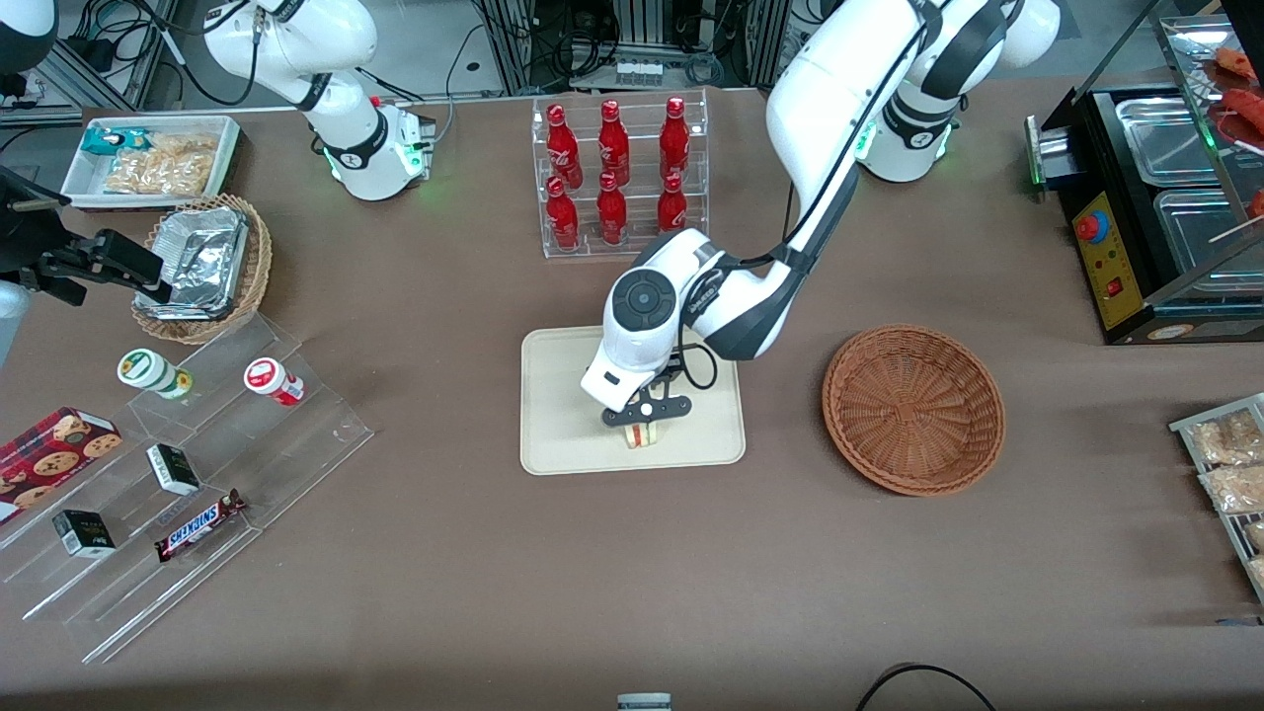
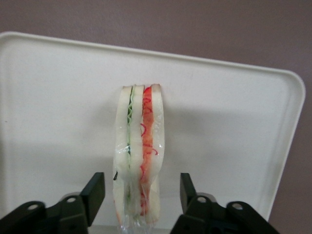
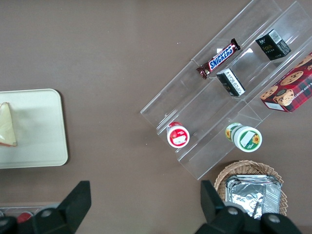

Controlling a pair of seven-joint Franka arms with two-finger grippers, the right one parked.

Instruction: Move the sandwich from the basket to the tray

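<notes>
The sandwich (image 1: 642,435) (image 2: 139,151) (image 3: 7,126) stands on its edge on the cream tray (image 1: 563,395) (image 2: 53,97) (image 3: 39,126), near the middle of the tray. Its red and green filling stripes show in the left wrist view. My gripper (image 1: 647,423) (image 2: 141,195) hangs just above the tray and straddles the sandwich. It is open, with a gap between each black finger (image 2: 95,192) and the bread. The reddish-brown woven basket (image 1: 913,410) sits beside the tray toward the working arm's end, with nothing in it.
A clear rack of red bottles (image 1: 617,178) stands farther from the front camera than the tray. Toward the parked arm's end lie a stepped acrylic shelf with snacks (image 1: 188,474) and a tan basket with foil container (image 1: 202,267). A food warmer (image 1: 1155,207) is at the working arm's end.
</notes>
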